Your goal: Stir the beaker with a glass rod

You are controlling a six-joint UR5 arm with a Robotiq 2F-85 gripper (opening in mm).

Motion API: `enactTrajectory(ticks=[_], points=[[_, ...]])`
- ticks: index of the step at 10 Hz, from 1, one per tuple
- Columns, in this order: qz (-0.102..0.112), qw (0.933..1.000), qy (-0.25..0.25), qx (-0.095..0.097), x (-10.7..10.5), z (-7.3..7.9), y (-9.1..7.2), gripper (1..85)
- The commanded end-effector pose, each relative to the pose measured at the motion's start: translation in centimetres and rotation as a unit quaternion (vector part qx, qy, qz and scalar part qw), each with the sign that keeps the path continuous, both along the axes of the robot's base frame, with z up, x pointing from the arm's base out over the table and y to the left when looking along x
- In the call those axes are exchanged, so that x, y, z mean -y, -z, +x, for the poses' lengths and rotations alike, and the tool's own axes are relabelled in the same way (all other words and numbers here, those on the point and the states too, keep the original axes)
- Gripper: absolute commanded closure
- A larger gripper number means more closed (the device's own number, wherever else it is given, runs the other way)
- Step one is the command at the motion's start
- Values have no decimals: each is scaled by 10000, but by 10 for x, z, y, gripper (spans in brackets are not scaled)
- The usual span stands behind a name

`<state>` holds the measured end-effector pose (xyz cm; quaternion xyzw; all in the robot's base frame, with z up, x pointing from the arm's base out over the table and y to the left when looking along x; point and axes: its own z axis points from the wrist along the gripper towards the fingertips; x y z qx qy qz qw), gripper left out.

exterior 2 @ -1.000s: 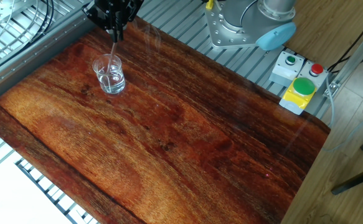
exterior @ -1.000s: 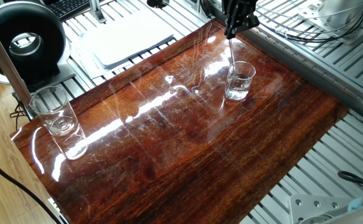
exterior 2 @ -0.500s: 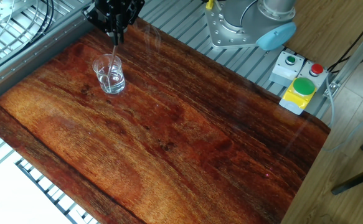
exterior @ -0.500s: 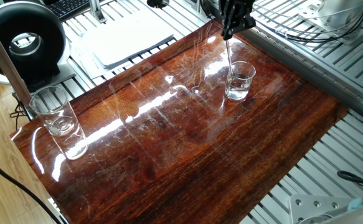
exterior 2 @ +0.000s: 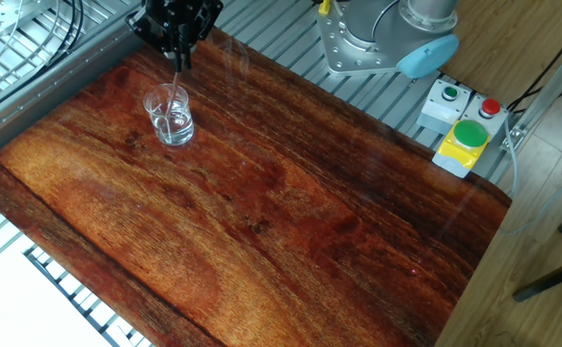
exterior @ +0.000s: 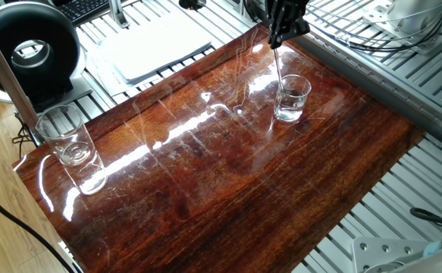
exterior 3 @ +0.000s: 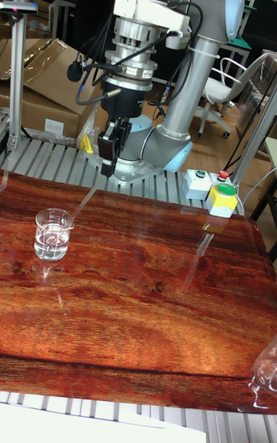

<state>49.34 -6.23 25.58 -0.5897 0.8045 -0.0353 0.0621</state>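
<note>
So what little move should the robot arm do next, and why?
Probably swing the glass rod in a small circle inside the beaker. The gripper is shut on the rod's top, and the rod slants down into the beaker's mouth, where a little clear liquid sits. A small circle should keep the rod off the glass wall.

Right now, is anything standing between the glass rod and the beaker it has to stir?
Nothing visible does. The gripper holds the glass rod tilted, its lower end already inside the beaker. The taller glass stands at a corner of the table.
</note>
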Motion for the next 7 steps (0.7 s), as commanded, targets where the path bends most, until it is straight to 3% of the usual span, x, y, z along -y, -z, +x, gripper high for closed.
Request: enactTrajectory(ticks=[1,7], points=[[80,10000,35,-17,-4,-1,-1,790],[42,9999,95,-71,-1,-1,1,787]])
